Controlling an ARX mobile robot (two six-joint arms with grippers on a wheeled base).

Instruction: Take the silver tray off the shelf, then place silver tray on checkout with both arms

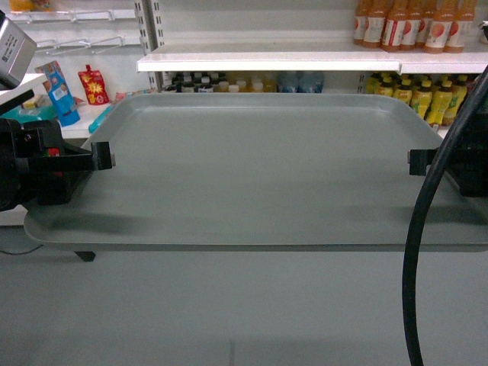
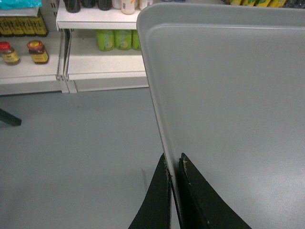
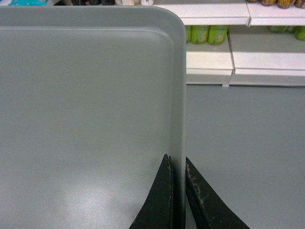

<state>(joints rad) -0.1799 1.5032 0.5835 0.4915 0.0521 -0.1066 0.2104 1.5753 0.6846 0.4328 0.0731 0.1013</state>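
Note:
The silver tray (image 1: 259, 175) hangs level in the air over the grey floor, in front of the white shelf (image 1: 267, 61). My left gripper (image 1: 107, 156) is shut on the tray's left rim (image 2: 159, 114), one finger inside it and one outside. My right gripper (image 1: 415, 162) is shut on the right rim (image 3: 180, 95) in the same way. In both wrist views the thin rim runs between the black fingertips (image 2: 167, 191) (image 3: 164, 191). Of the checkout I see only a white top edge (image 1: 19, 82) at the far left and a slanted black leg (image 2: 9, 117).
Shelves behind the tray hold orange juice bottles (image 1: 412, 23), yellow-green bottles (image 1: 427, 95) and pouches (image 1: 94, 84). A thick black cable (image 1: 427, 229) hangs down at the right. Grey floor (image 1: 229, 313) lies below. Jars (image 2: 37, 51) stand on a low shelf at the left.

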